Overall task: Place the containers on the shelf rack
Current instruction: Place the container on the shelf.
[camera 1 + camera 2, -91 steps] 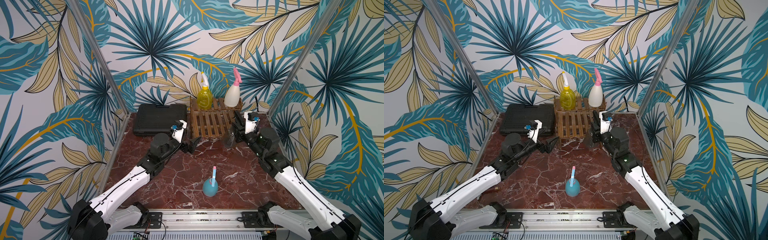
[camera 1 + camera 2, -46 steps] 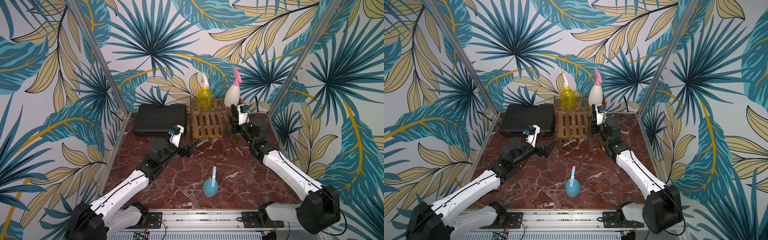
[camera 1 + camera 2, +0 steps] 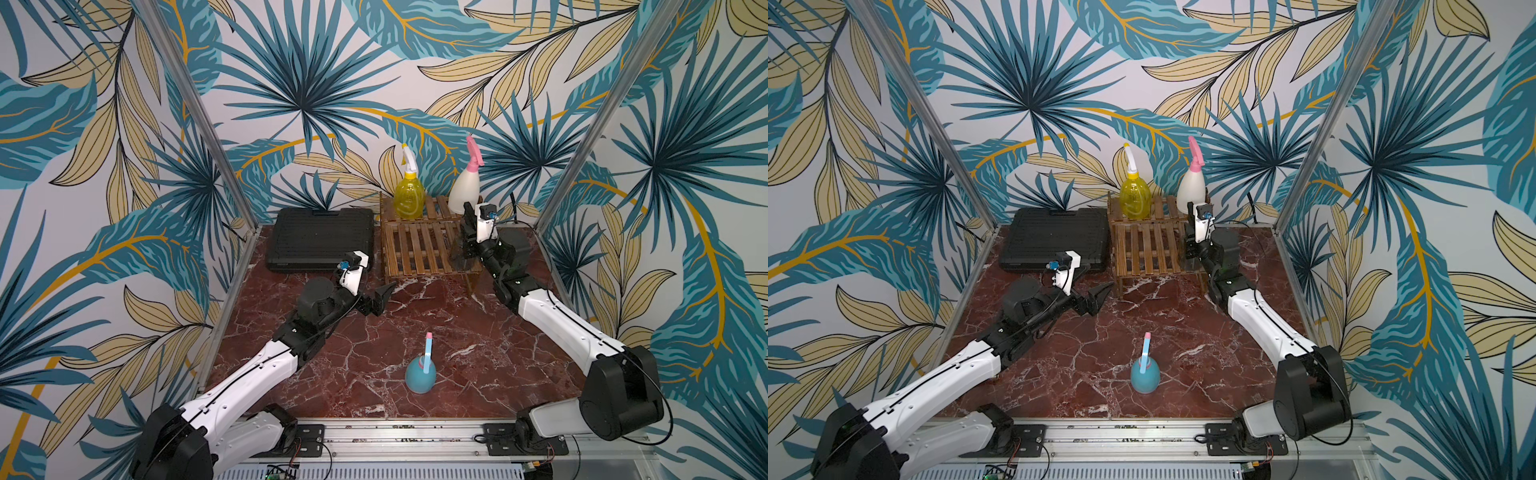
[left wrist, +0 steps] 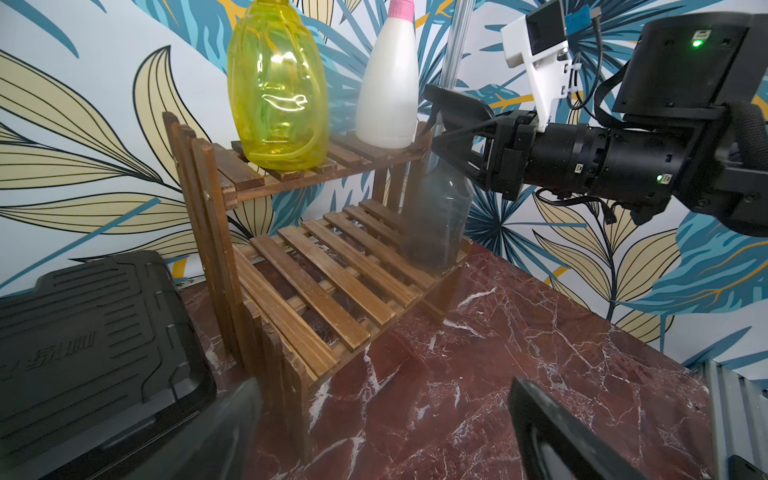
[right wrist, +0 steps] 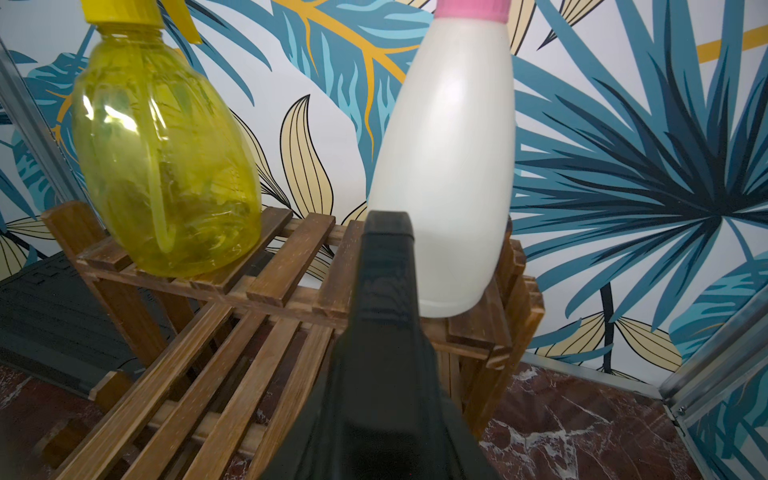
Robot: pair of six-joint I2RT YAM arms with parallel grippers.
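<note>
One second ago my right gripper [image 4: 446,139] held the smoky bottle [image 4: 436,216] in front of the shelf rack [image 3: 415,249], at its front right corner. It has since carried the bottle back to the right end of the lower step. My left gripper [image 3: 384,293] has barely shifted, and the blue bottle [image 3: 420,374] has not moved. The work surface is a dark red marble tabletop [image 3: 365,332], enclosed by palm-leaf wallpaper [image 3: 299,83] and aluminium posts [image 3: 199,116]. A black case [image 3: 320,239] lies just beside the rack. The right gripper's jaws are closed on the smoky bottle's neck, under its black trigger head. The bottle's base sits at the lower step's slats, but I cannot tell whether it bears on them. The yellow bottle [image 3: 409,199] and the white bottle [image 3: 463,193] stand upright on the upper step, the white one directly behind the held bottle. The left gripper is spread fully and holds nothing, above the tabletop near the rack's front left corner. The blue bottle stands on the tabletop, well apart from both grippers.
</note>
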